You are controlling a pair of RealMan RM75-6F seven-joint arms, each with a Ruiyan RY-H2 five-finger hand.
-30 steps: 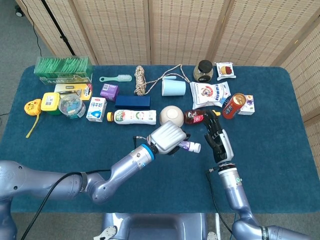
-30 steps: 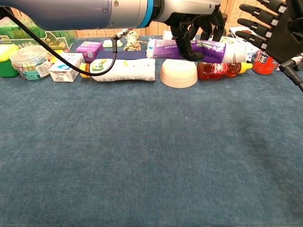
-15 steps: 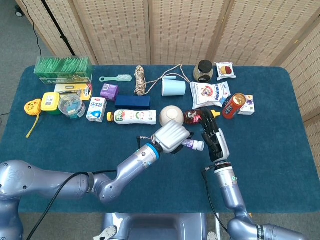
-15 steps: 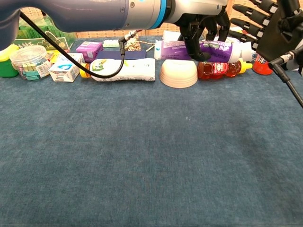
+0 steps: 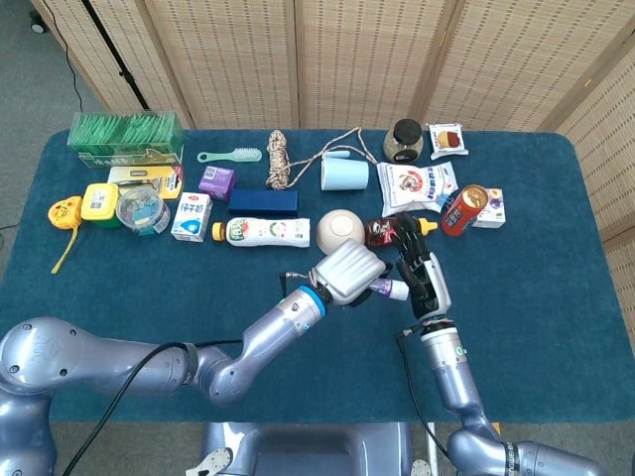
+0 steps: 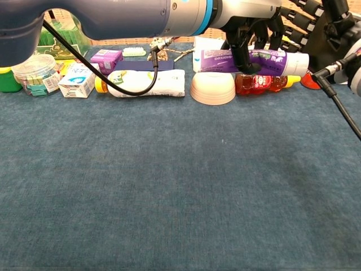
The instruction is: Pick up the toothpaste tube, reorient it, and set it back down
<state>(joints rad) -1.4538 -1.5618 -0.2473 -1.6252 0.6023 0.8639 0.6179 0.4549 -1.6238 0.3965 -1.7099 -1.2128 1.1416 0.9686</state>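
Your left hand (image 5: 349,274) is wrapped around the toothpaste tube (image 6: 248,60), fingers (image 6: 243,44) curled over its purple and white body, holding it lying level above the worktop (image 6: 180,186). In the chest view the tube hangs just in front of the white bowl (image 5: 340,228), with its white cap (image 6: 300,62) pointing toward your right hand (image 5: 418,273). In the head view only the cap end (image 5: 393,290) pokes out from under your left hand.

Your right hand stands just beside that cap, fingers spread and holding nothing. From the frames you cannot tell whether its fingers touch the cap or stop just short of it.

Taking the white bowl as your landmark: it sits upside down on the blue cloth, just beyond your left hand. The amber syrup bottle (image 6: 262,83) lies touching its right side. The white drink bottle (image 5: 263,232) lies on its side just left of the bowl, and a small milk carton (image 5: 189,217) stands further left. Behind the drink bottle is a dark blue box (image 5: 263,201), with a pale blue cup (image 5: 344,173) beyond the bowl. A red can (image 5: 464,209) stands well to the bowl's right.
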